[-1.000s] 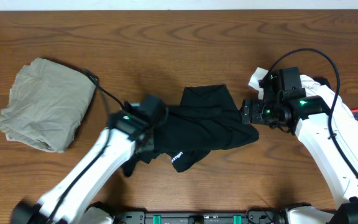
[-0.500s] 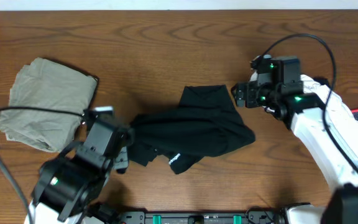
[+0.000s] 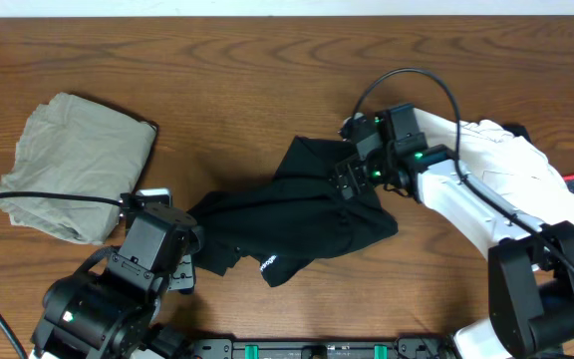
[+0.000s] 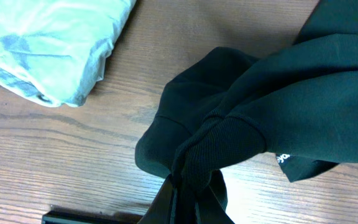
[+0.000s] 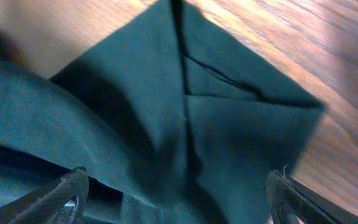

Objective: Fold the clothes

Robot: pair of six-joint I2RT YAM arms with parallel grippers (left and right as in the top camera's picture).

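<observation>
Right end effector (image 5: 176, 185), jaws wide, has moved in over the black garment's (image 3: 307, 214) end farthest from the beige garment (image 3: 73, 165), while the left end effector (image 4: 182, 183), clamped on the nearer ribbed edge, has pulled back; garment still crumpled, folding barely begun.

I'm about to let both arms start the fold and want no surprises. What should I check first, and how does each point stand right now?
1. Left pincer shut on the ribbed cuff of the black fabric garment: ok.
2. Right pincer open over the garment's far corner: ok.
3. Right fingers touching the fabric: cannot tell.
4. Black garment spread flat: not ok, it lies bunched and creased.
5. Folded grey-beige fabric garment lies apart from the black one: ok.
6. Black garment wholly on the wooden table: ok.
</observation>
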